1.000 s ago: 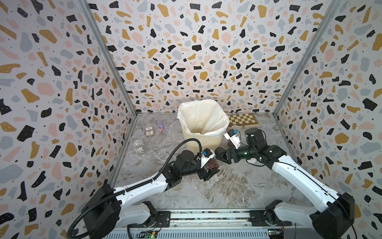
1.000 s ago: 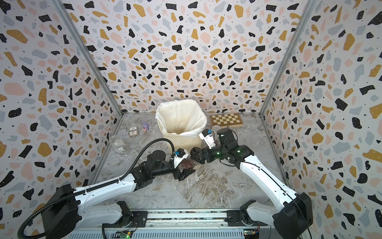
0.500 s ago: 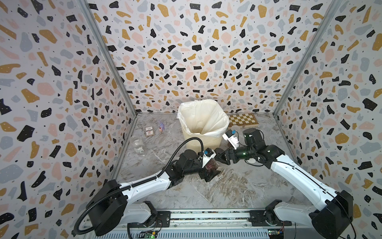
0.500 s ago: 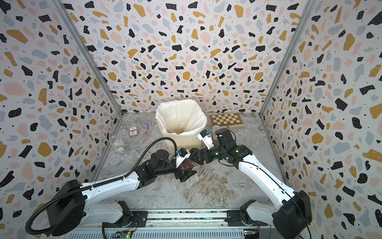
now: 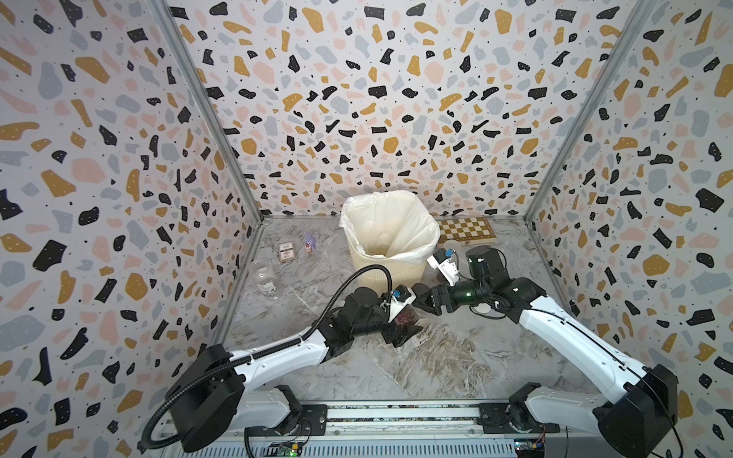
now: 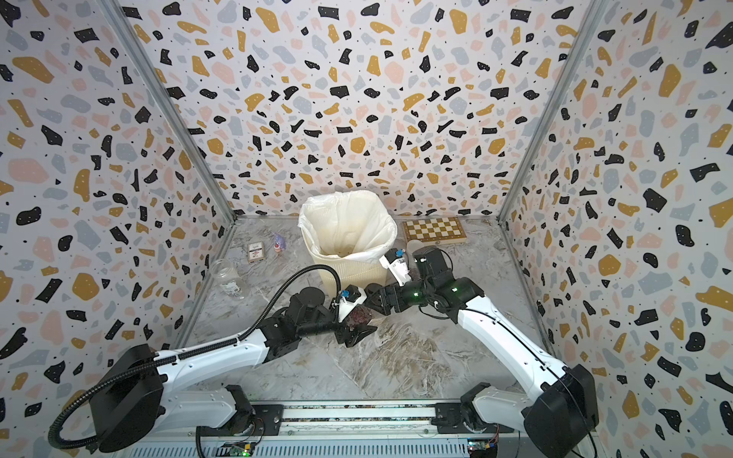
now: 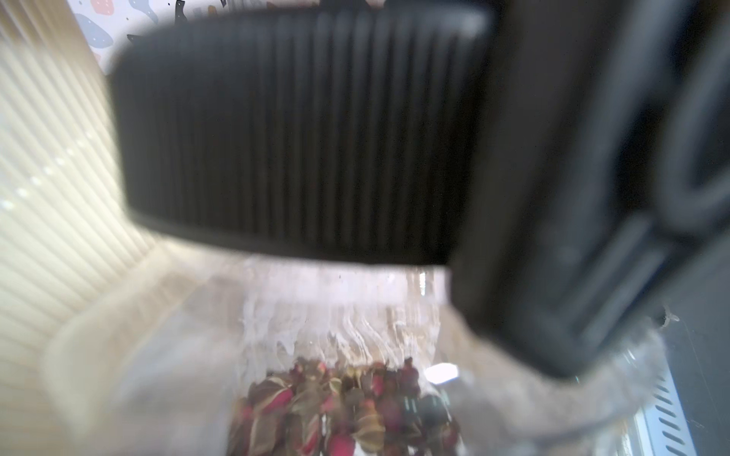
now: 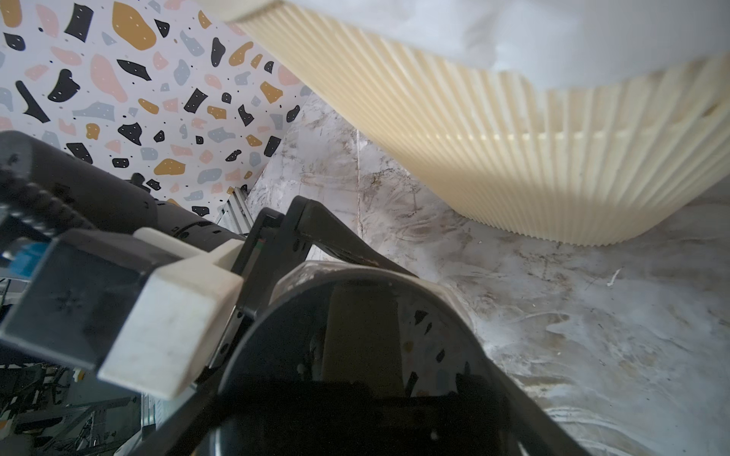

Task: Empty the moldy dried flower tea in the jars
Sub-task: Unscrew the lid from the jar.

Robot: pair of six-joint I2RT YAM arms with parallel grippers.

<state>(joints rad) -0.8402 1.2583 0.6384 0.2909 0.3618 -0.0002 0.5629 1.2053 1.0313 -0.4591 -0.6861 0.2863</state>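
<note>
Left wrist: blurred lid (image 7: 296, 134); left gripper (image 5: 401, 322) clamps jar (image 7: 347, 323), right gripper (image 5: 422, 302) clamps lid.

Bin (image 5: 390, 273) sits mid-table (image 5: 436, 376), toward the back. Going from the bin: chessboard (image 5: 468, 230) at 2 o'clock by the back wall, figurine (image 5: 308, 242) then card pack (image 5: 286, 252) out at 9, one jar (image 5: 265, 277) at 8 by the left wall. Tea jar (image 5: 405, 315) at 6, just in front, lid (image 7: 296, 138) on top, tea (image 7: 347, 410) inside.

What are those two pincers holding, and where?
One small clear jar of dried buds: left pincer clamps its glass body, right pincer grips its black ribbed lid by the rim.
</note>
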